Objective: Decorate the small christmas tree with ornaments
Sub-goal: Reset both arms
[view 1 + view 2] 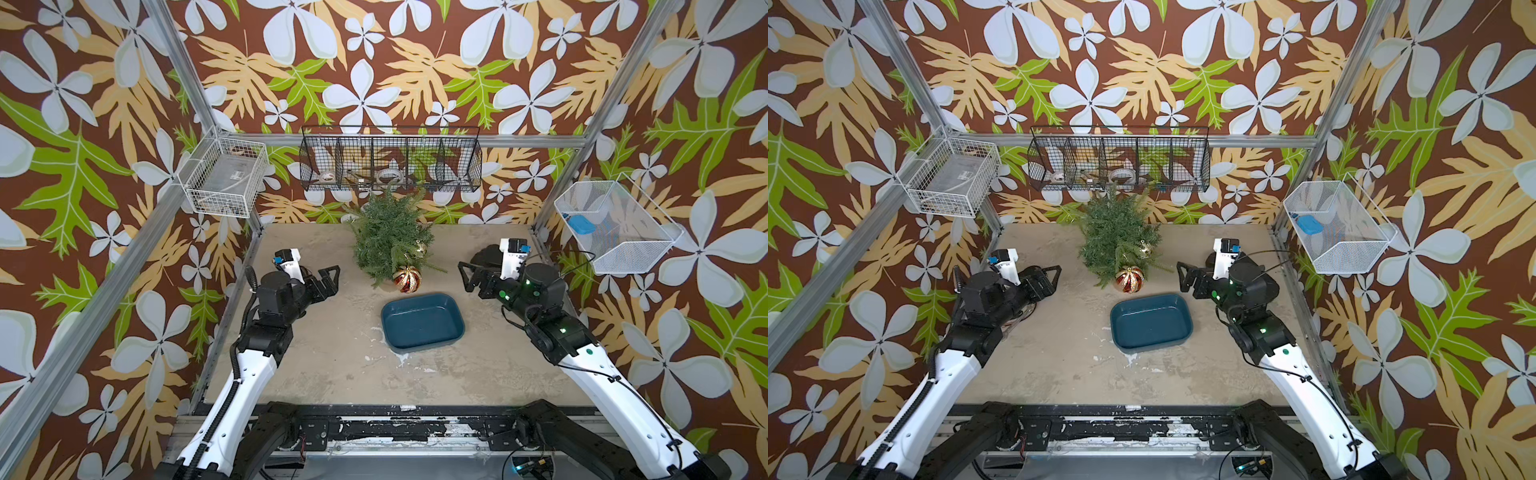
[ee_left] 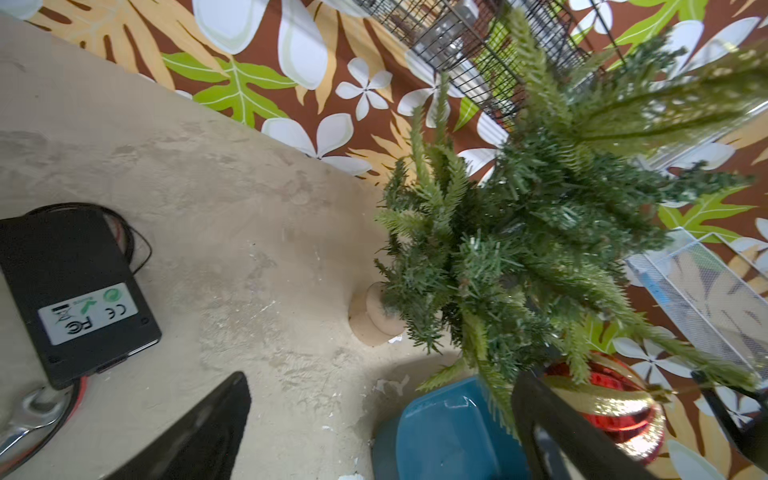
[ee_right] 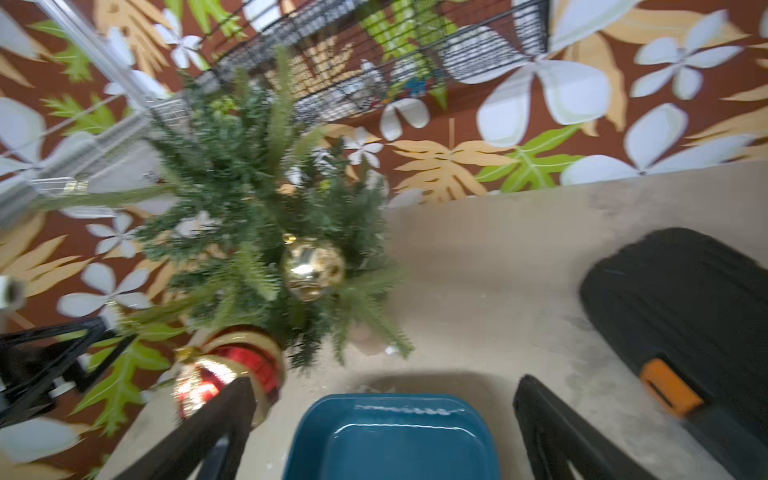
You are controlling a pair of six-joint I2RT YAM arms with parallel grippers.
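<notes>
Two ornaments show on the small christmas tree [image 1: 388,237], which stands at the upper middle of both top views, at the far edge of the bench [image 1: 316,365] and just under the black wire basket [image 1: 390,160]. The large striped ball [image 1: 407,279] of red, gold and white hangs at the tree's lowest branches, at the side facing the blue tub [image 1: 423,322]; whether it also touches the bench cannot be told. The smaller gold ball [image 3: 313,268] sits higher, tucked among the needles at the tree's right side in the frame, and shows best in the right wrist view. A green bauble is not to be seen anywhere: it may be lost against the foliage or behind the tree, but the pictures do not settle that.

The tub lies empty in the middle of the frame, below the tree. No loose bauble lies on the bench.

The left hand [image 1: 330,279] hovers at middle left of the frame, apart from the tree, its jaws spread wide and holding nothing. The right hand [image 1: 467,275] hovers at middle right, likewise wide open and empty, and also clear of the branches.

Judging from the empty tub, the bench free of loose baubles and both empty hands drawn to the sides, the decorating looks finished or nearly so. The one doubt is the third ornament, whose place the pictures do not reveal.
</notes>
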